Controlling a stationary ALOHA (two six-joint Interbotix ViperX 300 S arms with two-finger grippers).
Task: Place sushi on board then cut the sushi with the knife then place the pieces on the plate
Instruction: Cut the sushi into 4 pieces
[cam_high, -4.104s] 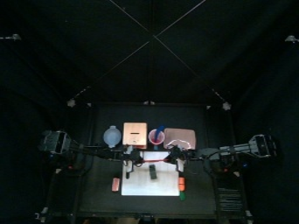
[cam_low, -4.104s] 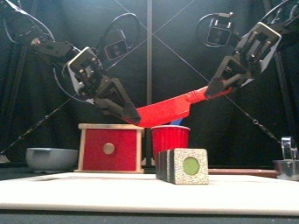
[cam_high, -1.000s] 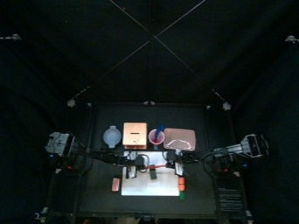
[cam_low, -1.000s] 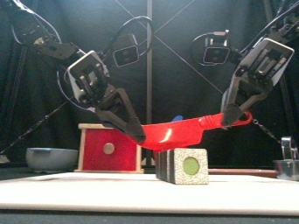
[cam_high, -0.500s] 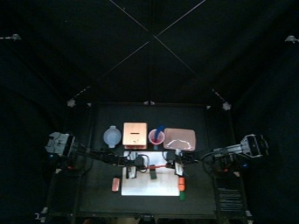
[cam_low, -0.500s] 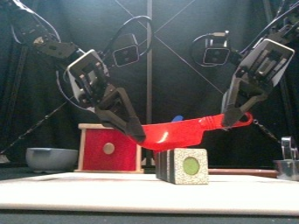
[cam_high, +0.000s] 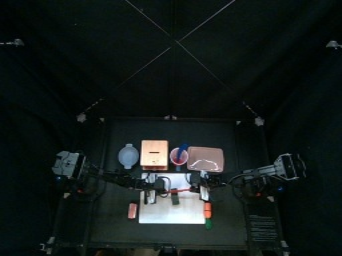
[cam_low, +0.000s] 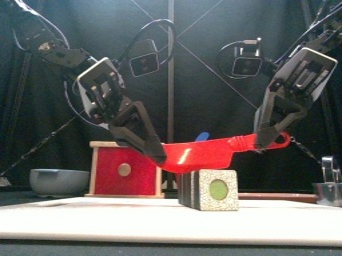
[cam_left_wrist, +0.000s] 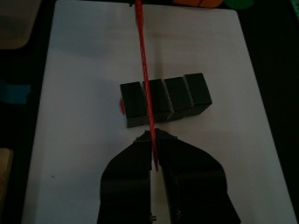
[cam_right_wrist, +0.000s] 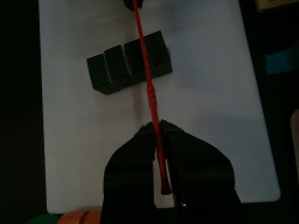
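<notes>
At counter front, white cutting board (cam_low: 80, 220); sushi roll (cam_low: 209, 189) of dark green blocks lies mid-board. Just above it, red knife (cam_low: 207, 151), set across the roll's length. Left claw (cam_low: 156, 150) is clamped on one end, right claw (cam_low: 271, 138) on the other. Behind: wooden box (cam_low: 124, 170), blue-grey bowl (cam_low: 59, 181).

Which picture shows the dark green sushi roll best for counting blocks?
The left wrist view: the dark green sushi roll lies seen from above, block lines clear beside the red knife. The right wrist view is similar. The front view shows one end face; the top view, barely anything.
</notes>
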